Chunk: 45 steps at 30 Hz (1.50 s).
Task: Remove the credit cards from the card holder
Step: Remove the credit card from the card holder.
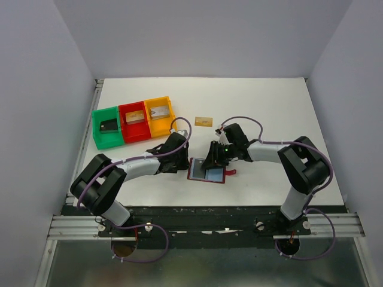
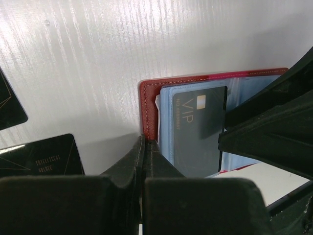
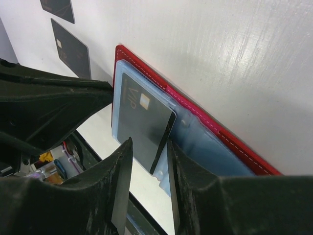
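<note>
The left hand point(image 2: 145, 144) is clenched. Its fingertips meet right at the edge of the card holder point(image 2: 149, 103) and touch the maroon cover; I cannot tell whether any of the cover is pinched between them. The holder lies open and flat on the worktop point(image 1: 269, 107), straight ahead of this hand and between the two hands.

The right hand point(image 3: 149, 143) is released. Its fingers are parted and stand astride the near corner of a black card point(image 3: 144, 120) marked VIP, which lies against the holder's light blue pockets point(image 3: 195, 142). I cannot tell whether either finger touches the card.

Off to the left of the left hand, two more black cards point(image 2: 41, 156) lie flat on the worktop, apart from the holder. A gold card point(image 1: 204, 122) lies beyond both hands, well apart from the holder.
</note>
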Each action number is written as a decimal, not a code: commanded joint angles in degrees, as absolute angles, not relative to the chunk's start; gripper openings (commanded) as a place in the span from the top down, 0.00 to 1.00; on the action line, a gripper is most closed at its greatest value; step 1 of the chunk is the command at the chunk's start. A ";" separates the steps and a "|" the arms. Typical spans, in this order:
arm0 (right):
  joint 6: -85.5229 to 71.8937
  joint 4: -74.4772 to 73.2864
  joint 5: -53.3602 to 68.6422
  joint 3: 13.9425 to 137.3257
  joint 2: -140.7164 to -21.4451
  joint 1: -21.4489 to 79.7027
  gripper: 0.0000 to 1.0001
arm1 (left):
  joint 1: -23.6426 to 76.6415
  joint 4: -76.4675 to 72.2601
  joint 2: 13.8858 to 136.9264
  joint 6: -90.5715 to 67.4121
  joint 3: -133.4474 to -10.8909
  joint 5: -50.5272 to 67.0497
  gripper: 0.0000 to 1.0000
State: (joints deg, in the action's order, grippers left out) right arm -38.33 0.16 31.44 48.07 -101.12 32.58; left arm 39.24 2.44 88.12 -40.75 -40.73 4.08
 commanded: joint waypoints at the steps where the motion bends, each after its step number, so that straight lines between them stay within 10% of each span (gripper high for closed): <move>1: -39.29 3.60 32.07 46.23 -104.23 32.87 0.57 | 40.60 0.35 87.54 -40.17 -41.04 5.80 0.97; 45: -31.81 -13.01 19.42 49.04 -99.58 32.96 0.48 | 42.28 2.99 82.53 -40.52 -40.69 -2.02 0.99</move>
State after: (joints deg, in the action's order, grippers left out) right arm -33.93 -7.81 25.06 51.05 -99.35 33.21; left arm 42.13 1.28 81.95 -40.23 -38.98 -0.25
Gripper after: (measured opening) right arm 0.510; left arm 0.032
